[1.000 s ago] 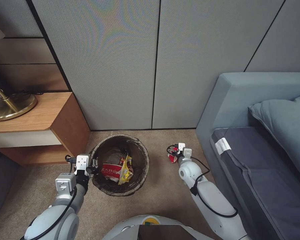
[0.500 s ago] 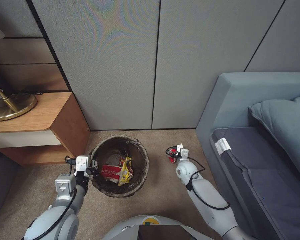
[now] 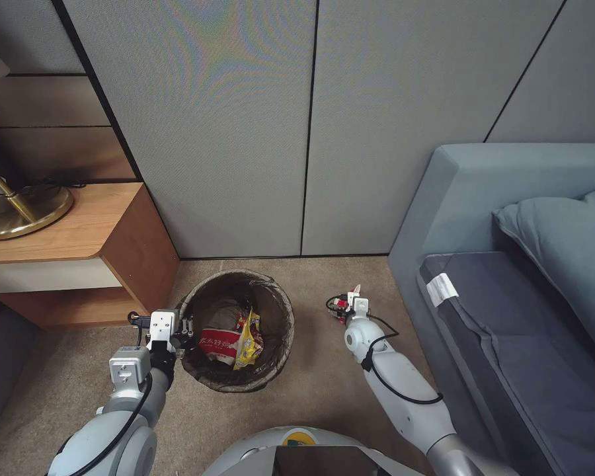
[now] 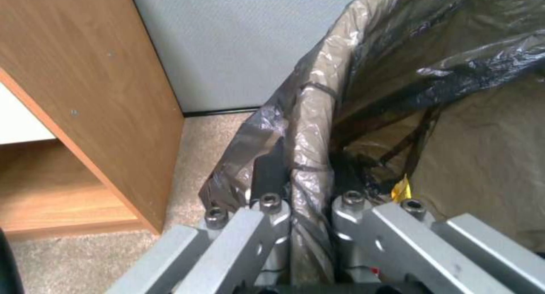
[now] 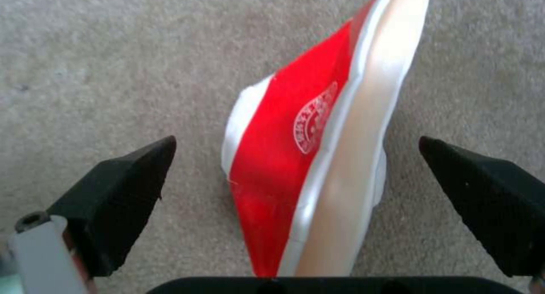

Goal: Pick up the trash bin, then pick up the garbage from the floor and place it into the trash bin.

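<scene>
My left gripper (image 4: pixel 309 209) pinches the bin's (image 3: pixel 281 344) lined rim beside the wooden cabinet (image 3: pixel 79 258). My right gripper (image 5: pixel 295 187) hangs over the carpet (image 5: pixel 113 72), jaws spread either side of a flattened red-and-white cup (image 5: pixel 301 158), not touching it.

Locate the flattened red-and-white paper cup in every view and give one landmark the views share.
Head view: flattened red-and-white paper cup on the carpet, right of the bag-lined trash bin, at the right gripper.
Left wrist view: not in it.
Right wrist view: centre, between the open fingers.
Shared landmark: the beige carpet.
</scene>
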